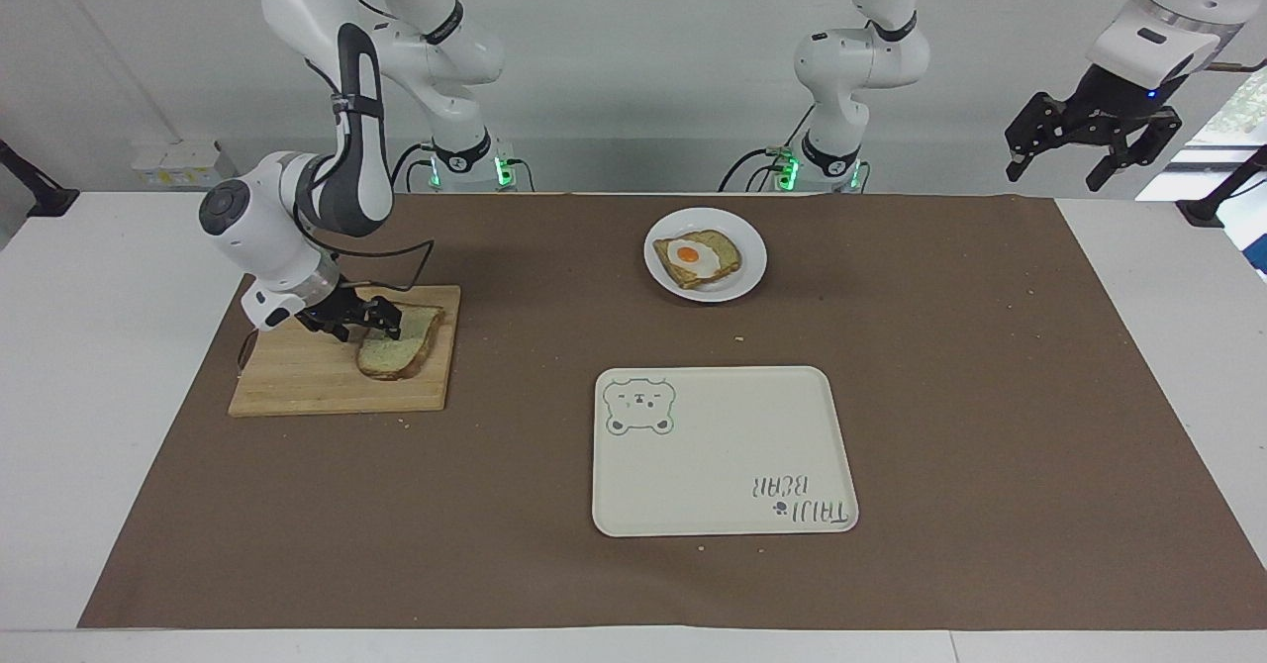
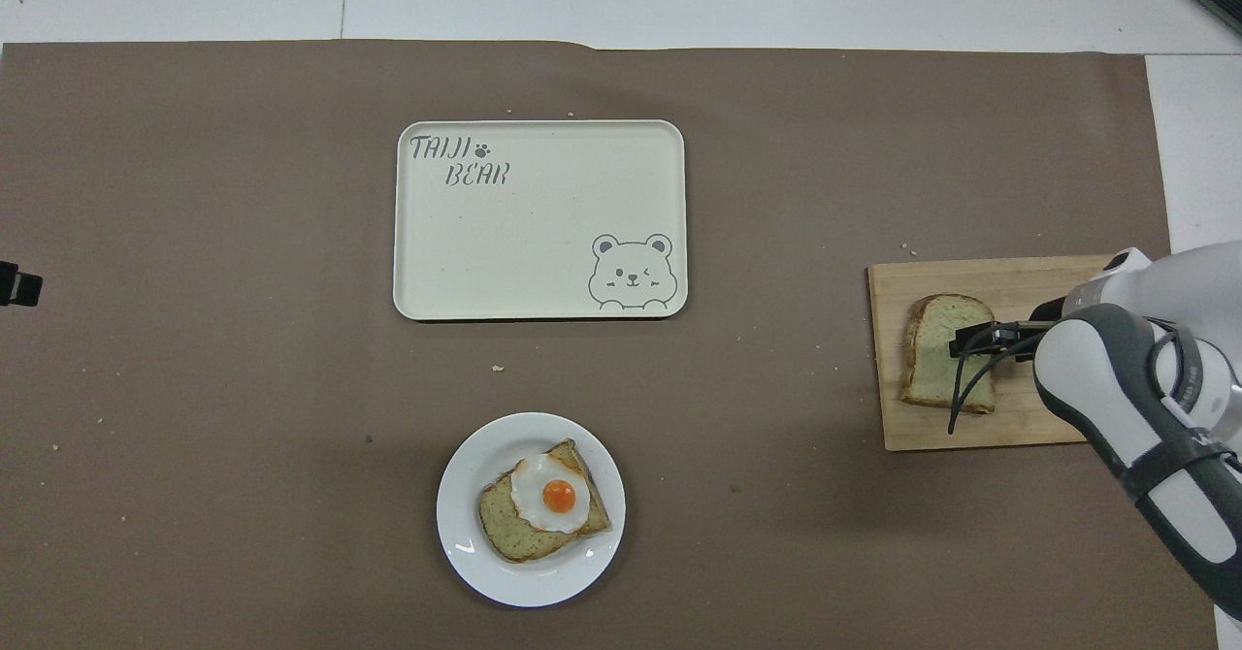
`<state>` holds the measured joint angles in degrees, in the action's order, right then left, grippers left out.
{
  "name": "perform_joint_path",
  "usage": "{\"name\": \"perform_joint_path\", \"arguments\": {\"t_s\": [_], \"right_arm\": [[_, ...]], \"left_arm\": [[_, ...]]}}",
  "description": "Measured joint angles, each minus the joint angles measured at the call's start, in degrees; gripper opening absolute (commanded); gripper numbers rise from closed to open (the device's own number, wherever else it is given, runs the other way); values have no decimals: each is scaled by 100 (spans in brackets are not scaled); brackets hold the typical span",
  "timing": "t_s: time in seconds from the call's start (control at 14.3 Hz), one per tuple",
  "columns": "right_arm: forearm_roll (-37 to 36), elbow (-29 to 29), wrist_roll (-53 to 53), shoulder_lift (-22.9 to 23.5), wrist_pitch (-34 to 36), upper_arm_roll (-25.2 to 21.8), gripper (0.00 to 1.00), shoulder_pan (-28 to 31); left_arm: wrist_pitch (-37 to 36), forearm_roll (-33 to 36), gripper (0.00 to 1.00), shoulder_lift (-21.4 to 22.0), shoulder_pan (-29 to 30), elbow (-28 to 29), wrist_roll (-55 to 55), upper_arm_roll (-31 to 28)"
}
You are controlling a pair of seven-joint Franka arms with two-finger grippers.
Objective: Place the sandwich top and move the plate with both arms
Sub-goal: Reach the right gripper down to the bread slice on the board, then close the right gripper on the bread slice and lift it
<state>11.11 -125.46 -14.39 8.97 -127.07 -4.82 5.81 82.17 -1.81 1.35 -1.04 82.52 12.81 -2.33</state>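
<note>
Right gripper (image 1: 371, 322) at the sandwich top's (image 1: 401, 342) edge on the cutting board (image 1: 297, 381) — grip unclear. Left gripper (image 1: 1092, 143) waits raised, fingers spread.

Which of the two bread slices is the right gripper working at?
The plain sandwich top on the wooden cutting board, where the right gripper is down at its edge. The other slice carries a fried egg and lies on the plate.

We note two white jointed arms, right arm (image 1: 297, 218) and left arm (image 1: 1153, 25), with dark grey joint caps, silver wrist rings, black grippers and loose black cables. Green lights glow at both bases; blue lights at the wrists.
</note>
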Motion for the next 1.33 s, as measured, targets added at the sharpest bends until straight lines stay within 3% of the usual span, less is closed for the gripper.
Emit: {"name": "perform_joint_path", "arguments": {"t_s": [0.07, 0.14, 1.33], "right_arm": [[8, -17, -7, 0, -1, 0, 8, 0], [22, -24, -9, 0, -2, 2, 0, 0], [112, 200, -123, -33, 50, 16, 0, -26]], "left_arm": [[0, 0, 100, 0, 0, 0, 0, 0], [0, 0, 100, 0, 0, 0, 0, 0], [0, 0, 100, 0, 0, 0, 0, 0]]}}
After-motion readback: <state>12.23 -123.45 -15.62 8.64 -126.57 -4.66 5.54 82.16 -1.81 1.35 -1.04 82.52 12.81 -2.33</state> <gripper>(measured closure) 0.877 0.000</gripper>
